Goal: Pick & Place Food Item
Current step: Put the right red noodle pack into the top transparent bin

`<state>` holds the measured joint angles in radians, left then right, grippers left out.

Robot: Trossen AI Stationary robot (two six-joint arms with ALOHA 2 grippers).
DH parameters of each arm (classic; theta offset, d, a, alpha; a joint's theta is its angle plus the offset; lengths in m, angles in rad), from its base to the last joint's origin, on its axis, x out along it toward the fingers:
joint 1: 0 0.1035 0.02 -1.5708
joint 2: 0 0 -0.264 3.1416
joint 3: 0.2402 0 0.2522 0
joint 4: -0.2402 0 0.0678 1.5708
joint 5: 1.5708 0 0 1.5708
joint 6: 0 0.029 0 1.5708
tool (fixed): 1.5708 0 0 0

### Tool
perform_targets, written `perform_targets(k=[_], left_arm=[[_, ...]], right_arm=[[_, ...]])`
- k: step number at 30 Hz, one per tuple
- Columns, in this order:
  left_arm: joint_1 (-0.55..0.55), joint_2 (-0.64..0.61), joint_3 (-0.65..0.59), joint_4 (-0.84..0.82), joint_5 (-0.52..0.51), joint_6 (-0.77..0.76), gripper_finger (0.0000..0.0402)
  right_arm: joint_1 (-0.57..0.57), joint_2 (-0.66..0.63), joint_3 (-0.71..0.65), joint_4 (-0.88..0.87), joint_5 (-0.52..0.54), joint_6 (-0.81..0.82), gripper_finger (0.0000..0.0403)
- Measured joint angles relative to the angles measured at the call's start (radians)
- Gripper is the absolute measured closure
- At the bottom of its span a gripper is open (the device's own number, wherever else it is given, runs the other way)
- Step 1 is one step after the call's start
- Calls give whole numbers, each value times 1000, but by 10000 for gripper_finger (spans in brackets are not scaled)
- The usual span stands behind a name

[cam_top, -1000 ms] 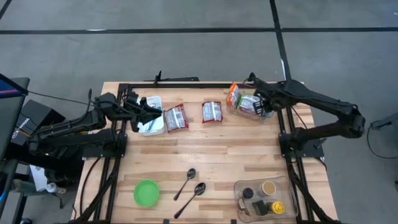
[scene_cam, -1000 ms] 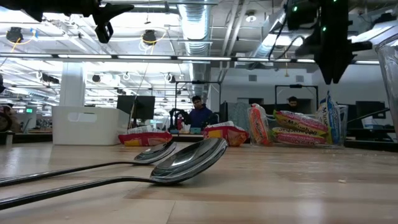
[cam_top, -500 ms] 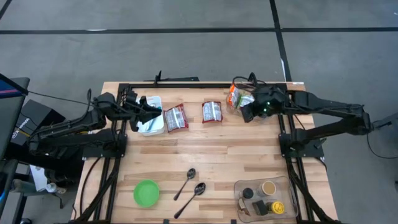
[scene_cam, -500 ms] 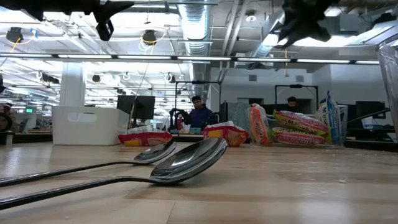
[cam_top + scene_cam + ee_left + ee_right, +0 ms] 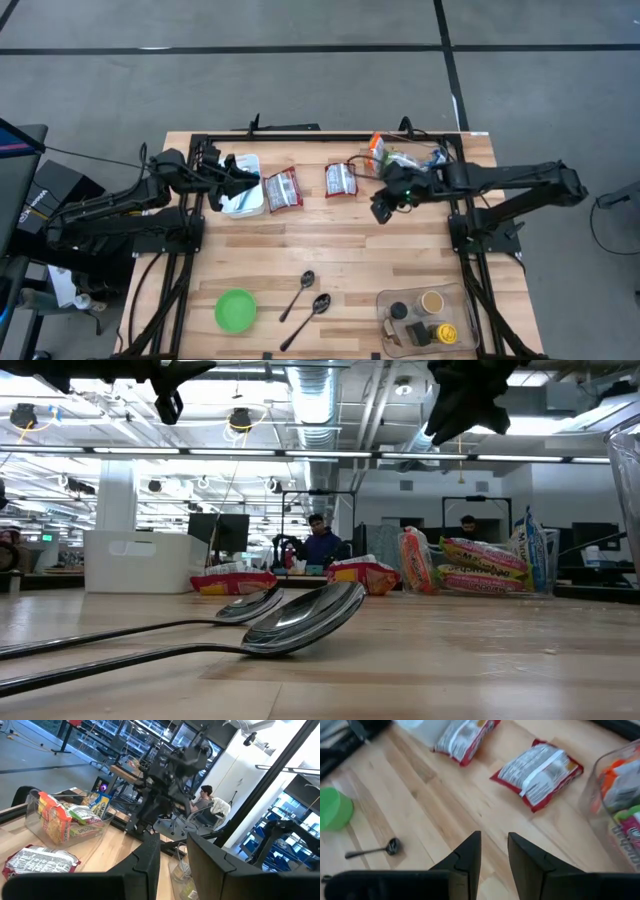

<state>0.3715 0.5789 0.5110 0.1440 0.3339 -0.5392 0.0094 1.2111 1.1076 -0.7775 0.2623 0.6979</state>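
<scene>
Two red-edged silver food packets lie flat on the wooden table, one (image 5: 283,188) beside a white tub (image 5: 243,198), the other (image 5: 341,179) right of it, seen too in the right wrist view (image 5: 536,772). A clear bin (image 5: 404,160) at the far right holds more packets. My right gripper (image 5: 381,209) hangs above the table right of the second packet, slanting down, its fingers (image 5: 470,852) a narrow gap apart with nothing between. My left gripper (image 5: 252,181) waits level over the white tub, fingers slightly apart (image 5: 173,845), also bare.
Two spoons (image 5: 306,296) lie near the table's front middle, and a green bowl (image 5: 236,309) sits at the front left. A clear tray (image 5: 425,317) with small jars stands at the front right. Bare wood lies between the packets and the spoons.
My right gripper has swung from over the clear bin toward the table's left and near edge, ending beside the right-hand packet. It has tipped from nearly level over the bin to slanting down at the table. Its finger gap looks unchanged. No object has moved.
</scene>
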Motion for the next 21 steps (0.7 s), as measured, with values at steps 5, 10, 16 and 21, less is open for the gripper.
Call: perform_targets(k=[5, 10, 16, 21], left_arm=[[0, 0, 0, 0, 1, 0, 309], [0, 0, 0, -1, 3, 0, 309], [0, 0, 0, -2, 3, 1, 309], [0, 0, 0, -1, 2, 2, 309]], right_arm=[[18, 42, 0, 0, 0, -1, 312], [17, 53, 0, 3, 0, 0, 312], [17, 52, 0, 48, 0, -25, 312], [17, 53, 0, 89, -28, -94, 312]])
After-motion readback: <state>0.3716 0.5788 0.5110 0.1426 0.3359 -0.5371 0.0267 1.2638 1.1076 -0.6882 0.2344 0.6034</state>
